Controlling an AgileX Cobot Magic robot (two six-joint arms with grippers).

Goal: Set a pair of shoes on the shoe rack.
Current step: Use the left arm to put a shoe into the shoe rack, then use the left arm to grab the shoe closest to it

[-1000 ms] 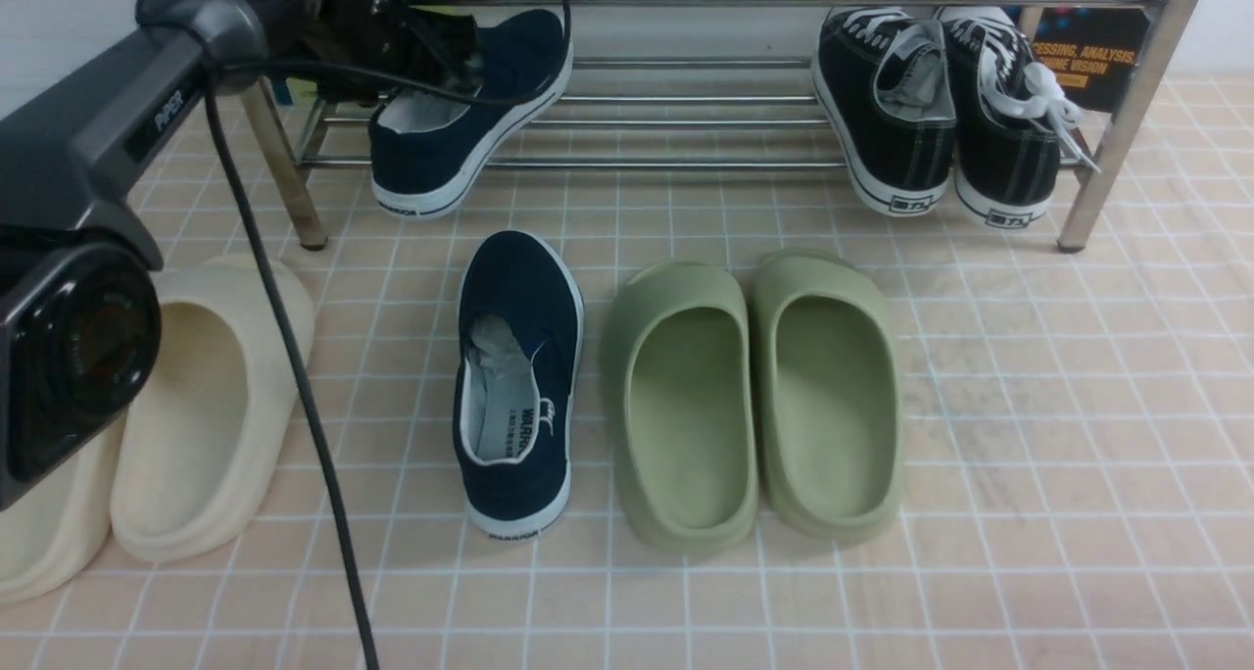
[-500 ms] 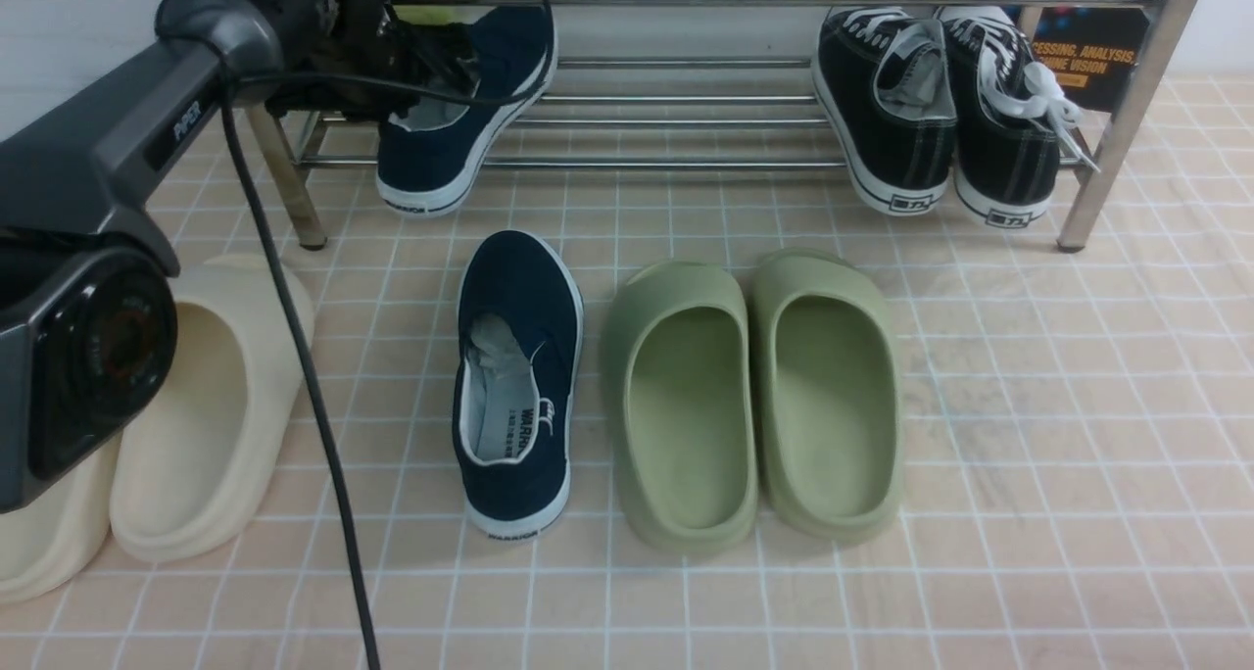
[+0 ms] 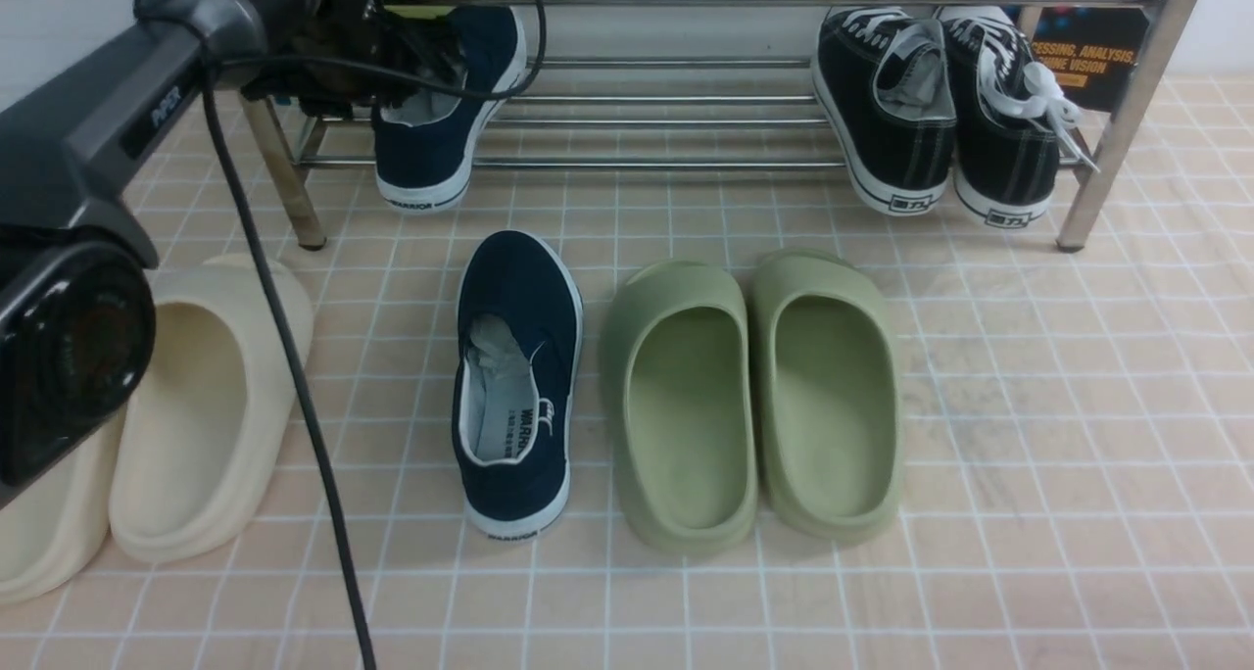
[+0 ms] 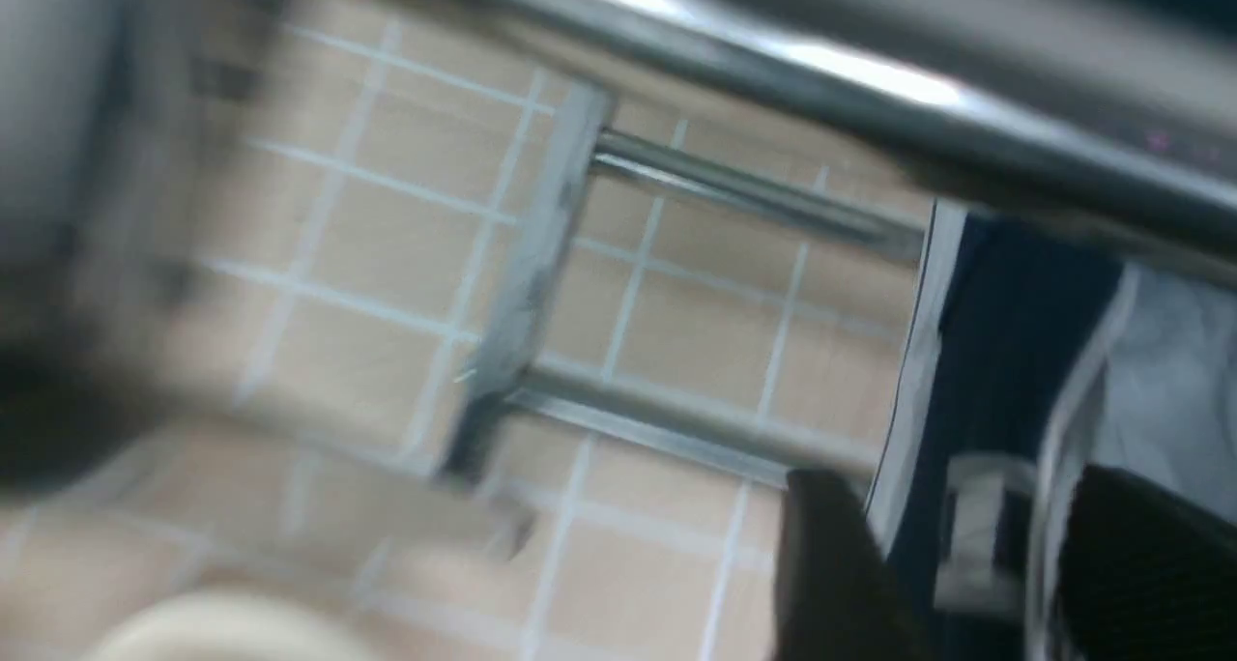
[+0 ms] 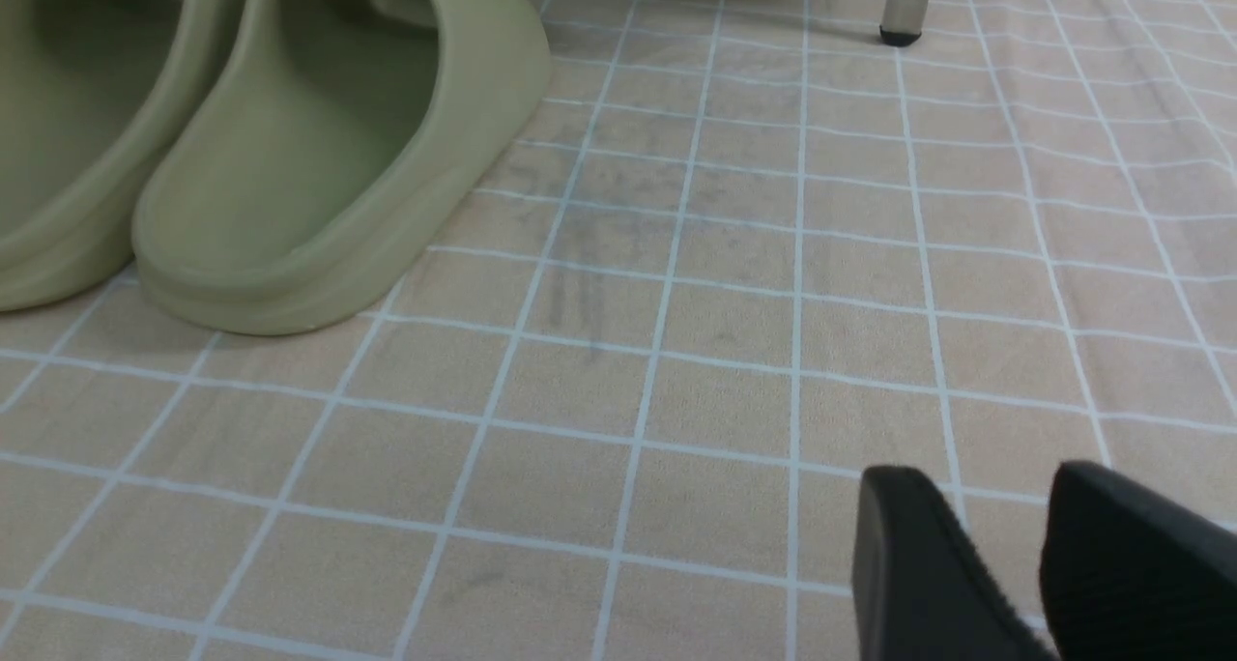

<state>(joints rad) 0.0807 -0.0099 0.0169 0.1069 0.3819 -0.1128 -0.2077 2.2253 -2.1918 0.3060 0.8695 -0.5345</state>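
Observation:
One navy slip-on shoe (image 3: 431, 131) is between the fingers of my left gripper (image 3: 411, 72), at the left end of the steel shoe rack (image 3: 686, 163). Its toe points in under the top bar and its heel hangs over the front bar of the lower shelf. In the blurred left wrist view the gripper (image 4: 966, 516) is part open around the shoe's side wall (image 4: 995, 352), one finger outside and one inside. The other navy shoe (image 3: 516, 376) lies on the floor in front of the rack. My right gripper (image 5: 976, 506) hangs low over bare floor, its fingers slightly apart and empty.
Black lace-up sneakers (image 3: 931, 112) sit on the rack's right end. Green slides (image 3: 754, 396) lie right of the floor shoe and show in the right wrist view (image 5: 319, 158). Cream slides (image 3: 196, 406) lie at the left. The left arm's cable (image 3: 294, 386) hangs there.
My left gripper has carried the navy shoe leftward and deeper into the rack, and the shoe has turned straighter. The shoe on the floor has not moved.

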